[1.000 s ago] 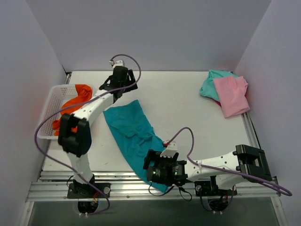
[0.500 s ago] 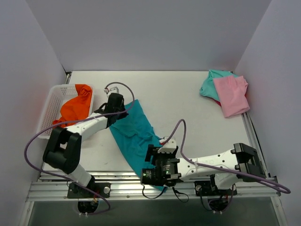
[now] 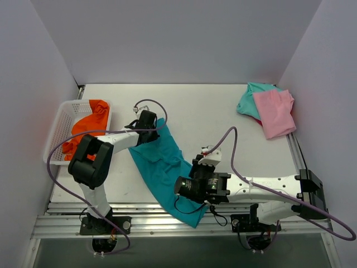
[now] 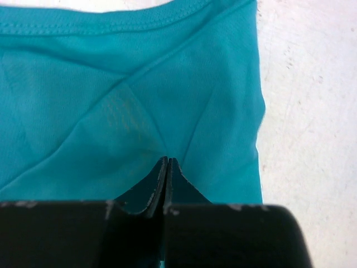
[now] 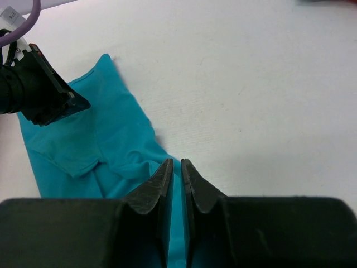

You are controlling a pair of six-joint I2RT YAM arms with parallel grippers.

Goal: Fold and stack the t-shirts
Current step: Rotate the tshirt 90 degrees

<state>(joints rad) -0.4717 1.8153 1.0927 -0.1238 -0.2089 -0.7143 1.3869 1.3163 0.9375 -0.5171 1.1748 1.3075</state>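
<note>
Teal shirt (image 3: 162, 159) | left fingers (image 4: 167, 167) clenched on it | wrist views only

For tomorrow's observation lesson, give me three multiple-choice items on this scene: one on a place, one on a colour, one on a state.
1. Where does the orange shirt lie?
A on a chair; B in the white basket; C on the floor

2. What colour is the top shirt of the far right pile?
A pink; B black; C yellow

3. The left hand is:
A wide open; B out of view; C shut on the teal shirt

Answers:
1 B: the lattice walls surround the orange cloth.
2 A: pink cloth lies over the mint-green shirt.
3 C: in the left wrist view, its fingers meet with teal cloth pinched between them.
</note>
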